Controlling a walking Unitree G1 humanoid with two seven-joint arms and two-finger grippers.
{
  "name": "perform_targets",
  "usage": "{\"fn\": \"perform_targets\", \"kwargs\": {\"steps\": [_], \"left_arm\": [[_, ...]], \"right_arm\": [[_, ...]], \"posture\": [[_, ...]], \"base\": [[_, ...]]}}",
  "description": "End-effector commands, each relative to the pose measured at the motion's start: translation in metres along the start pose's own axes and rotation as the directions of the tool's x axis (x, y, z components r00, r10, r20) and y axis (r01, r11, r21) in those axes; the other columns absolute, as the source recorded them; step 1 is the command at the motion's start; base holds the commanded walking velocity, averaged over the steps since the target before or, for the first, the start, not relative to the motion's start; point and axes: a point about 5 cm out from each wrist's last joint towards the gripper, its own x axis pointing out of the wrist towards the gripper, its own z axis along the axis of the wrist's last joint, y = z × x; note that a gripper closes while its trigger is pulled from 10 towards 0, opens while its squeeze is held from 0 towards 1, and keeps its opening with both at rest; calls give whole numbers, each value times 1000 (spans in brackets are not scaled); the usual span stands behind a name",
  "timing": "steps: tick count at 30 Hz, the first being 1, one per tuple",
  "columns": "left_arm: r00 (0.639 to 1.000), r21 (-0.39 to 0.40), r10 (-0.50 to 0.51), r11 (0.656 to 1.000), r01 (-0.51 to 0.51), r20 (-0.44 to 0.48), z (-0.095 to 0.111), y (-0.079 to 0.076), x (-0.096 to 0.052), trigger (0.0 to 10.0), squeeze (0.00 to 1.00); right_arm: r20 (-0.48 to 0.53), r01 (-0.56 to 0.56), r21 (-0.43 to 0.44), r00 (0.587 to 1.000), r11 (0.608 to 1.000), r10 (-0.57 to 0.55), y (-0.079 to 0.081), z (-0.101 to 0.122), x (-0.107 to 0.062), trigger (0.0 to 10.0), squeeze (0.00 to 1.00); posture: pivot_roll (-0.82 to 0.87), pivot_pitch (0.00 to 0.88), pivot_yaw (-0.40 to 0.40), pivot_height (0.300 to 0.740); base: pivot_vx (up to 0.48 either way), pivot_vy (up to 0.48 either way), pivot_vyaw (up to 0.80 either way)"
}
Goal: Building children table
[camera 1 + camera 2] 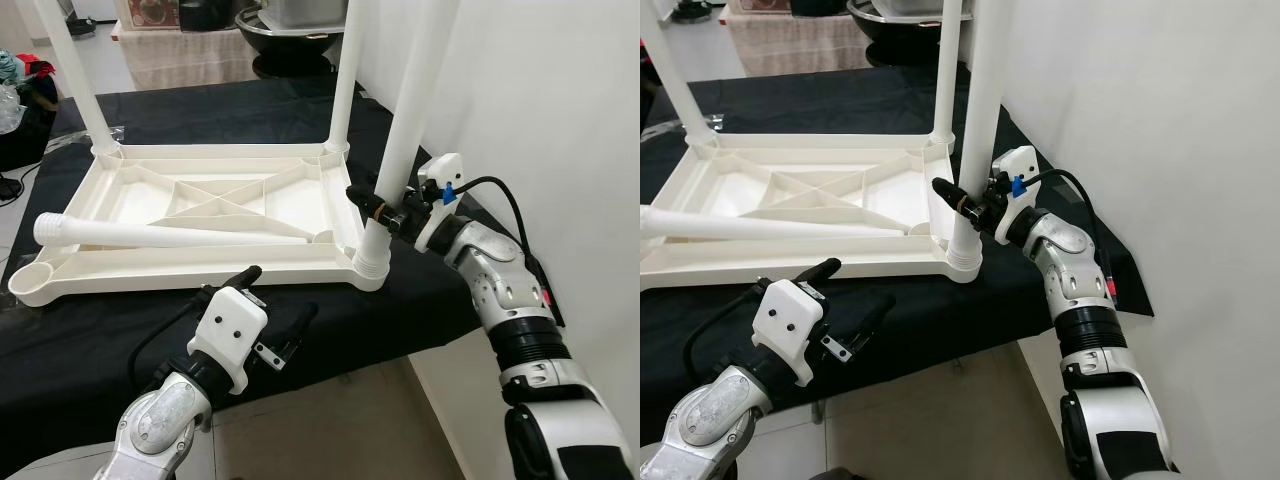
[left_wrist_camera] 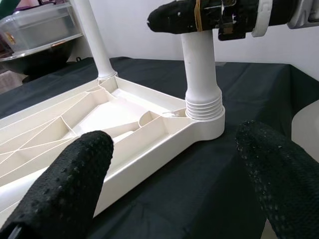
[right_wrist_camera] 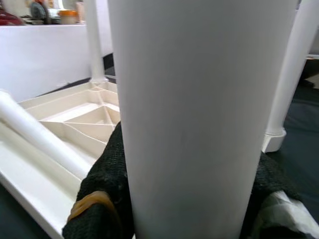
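1. The right gripper (image 1: pixel 385 211) is clamped around one upright leg (image 1: pixel 408 130), just above its threaded foot at the near right corner of the tabletop (image 1: pixel 130 265).
2. The left gripper (image 1: pixel 278 305) hangs open, holding nothing, over the black cloth (image 1: pixel 330 345) just in front of the tabletop.
3. The tabletop lies upside down on the cloth.
4. Three legs stand in its corners; a fourth, loose leg (image 1: pixel 160 235) lies across its ribs.

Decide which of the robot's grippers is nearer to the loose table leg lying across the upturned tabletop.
Left. The left gripper hovers open just in front of the loose leg; the right gripper clamps an upright leg at the near right corner.
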Motion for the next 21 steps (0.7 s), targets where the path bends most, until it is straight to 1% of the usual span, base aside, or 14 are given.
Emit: {"fn": "perform_targets", "kwargs": {"steps": [1, 2, 4, 5, 8, 9, 10, 11, 14, 15, 16, 17, 20, 21], "left_arm": [[1000, -15, -15, 1000, 14, -24, -4, -5, 1, 10000, 0], [1000, -15, -15, 1000, 14, -24, -4, -5, 1, 10000, 0], [1000, -19, -25, 1000, 24, -20, -4, -10, 2, 10000, 0], [1000, -19, -25, 1000, 24, -20, -4, -10, 2, 10000, 0], [999, -23, -30, 999, 30, -16, -3, -11, 2, 10000, 0], [999, -23, -30, 999, 30, -16, -3, -11, 2, 10000, 0], [999, -23, -30, 999, 30, -16, -3, -12, 3, 10000, 0], [999, -23, -30, 999, 30, -15, -2, -12, 3, 10000, 0], [999, -26, -31, 999, 31, -7, -1, -13, 4, 10000, 0], [1000, -27, -31, 999, 31, -6, 0, -13, 5, 10000, 0], [1000, -28, -31, 999, 31, -3, 1, -14, 5, 10000, 0], [1000, -28, -31, 999, 31, -3, 1, -14, 5, 10000, 0], [999, -34, -33, 999, 34, 5, 3, -17, 7, 10000, 0], [999, -36, -34, 999, 34, 7, 3, -17, 7, 10000, 0]], "right_arm": [[-155, 155, 6, 976, 988, -153, 0, -30, -1, 0, 0], [-155, 155, 6, 976, 988, -153, 0, -30, -1, 0, 0], [-191, 314, 6, 932, 949, -307, 0, -35, 4, 0, 0], [-191, 314, 6, 932, 949, -307, 0, -35, 4, 0, 0], [-200, 464, -23, 866, 886, -458, -1, -35, 8, 0, 0], [-200, 464, -23, 866, 886, -458, -1, -35, 8, 0, 0], [-201, 505, -16, 844, 863, -498, 0, -35, 11, 0, 0], [-195, 563, -17, 808, 826, -555, 2, -33, 13, 0, 0], [-170, 674, -40, 723, 738, -670, 10, -27, 19, 0, 0], [-163, 692, -42, 707, 720, -688, 12, -26, 19, 0, 0], [-145, 742, -43, 657, 669, -739, 14, -22, 20, 0, 0], [-145, 742, -43, 657, 669, -739, 14, -22, 20, 0, 0], [-80, 872, -15, 486, 489, -870, 21, -11, 19, 0, 0], [-83, 892, -2, 450, 451, -889, 24, -9, 19, 0, 0]], "posture": [[63, 82, -57, 740], [63, 82, -57, 740], [65, 81, -59, 740], [65, 81, -59, 740], [65, 81, -60, 740], [65, 81, -60, 740], [65, 81, -60, 740], [66, 80, -60, 740], [66, 80, -61, 740], [66, 80, -61, 740], [65, 83, -63, 740], [65, 83, -63, 740], [65, 86, -66, 740], [65, 86, -66, 740]], "base": [[0, 0, 0], [0, 0, 0], [0, 0, 0], [0, 0, 0], [0, 0, 0], [0, 0, 0], [0, 0, 0], [0, 0, 0], [0, 0, 0], [0, 0, 0], [0, 0, 0], [0, 0, 0], [0, 0, 0], [0, 0, 0]]}}
